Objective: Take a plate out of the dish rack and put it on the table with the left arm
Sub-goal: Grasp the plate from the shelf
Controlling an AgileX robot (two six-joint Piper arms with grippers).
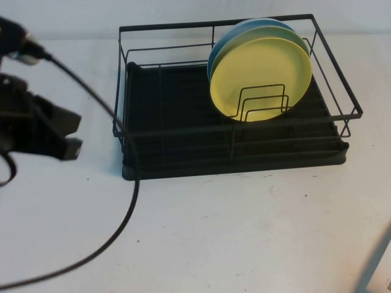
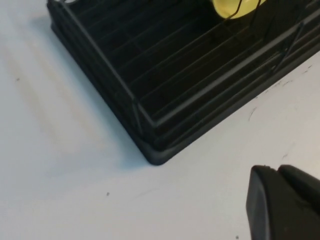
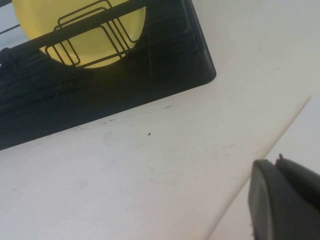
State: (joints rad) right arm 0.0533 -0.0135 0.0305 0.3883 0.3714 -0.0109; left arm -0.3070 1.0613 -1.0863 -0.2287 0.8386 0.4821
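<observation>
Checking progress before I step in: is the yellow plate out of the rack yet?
No, the yellow plate stands on edge among the wire dividers in the dish rack, and the left gripper is off beside it.

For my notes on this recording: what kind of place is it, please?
Probably a lab bench staged as a kitchen counter: a black wire dish rack holding a yellow plate on a bare white table. The left gripper is shut beside the rack.
</observation>
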